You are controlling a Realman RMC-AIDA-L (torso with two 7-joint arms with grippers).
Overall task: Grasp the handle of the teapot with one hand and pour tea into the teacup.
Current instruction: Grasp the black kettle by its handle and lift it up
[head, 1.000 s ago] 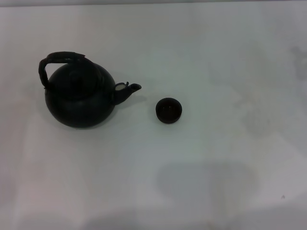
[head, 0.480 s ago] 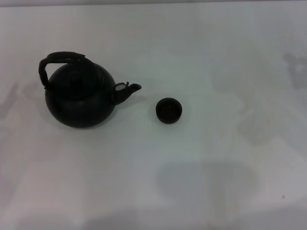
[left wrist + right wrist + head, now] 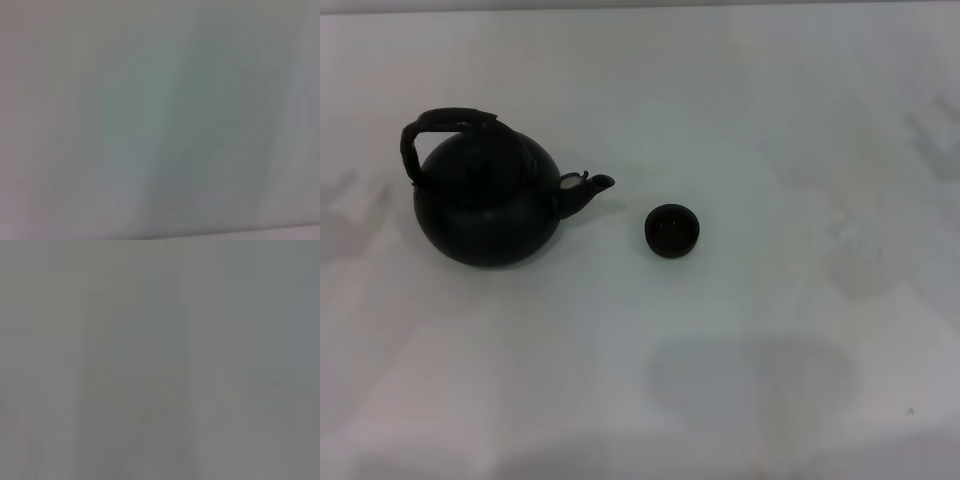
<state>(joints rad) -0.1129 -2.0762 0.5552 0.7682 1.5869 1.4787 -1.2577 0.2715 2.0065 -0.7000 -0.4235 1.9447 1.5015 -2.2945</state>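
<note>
Neither pincer shows, state untellable; teapot point(image 3: 488, 205) stands upright, spout toward the nearby teacup point(image 3: 672, 230).

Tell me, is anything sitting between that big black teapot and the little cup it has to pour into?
Nothing visible. The teapot stands on the white table with its spout aimed at the teacup, and only bare tabletop lies between them. Neither pincer is in view.

The teapot point(image 3: 488, 208) has a matt black body, its handle point(image 3: 445, 122) looks rough and dull, the teacup point(image 3: 672, 230) is matt black, and the table point(image 3: 770, 120) is smooth, pale and faintly sheened.
</note>
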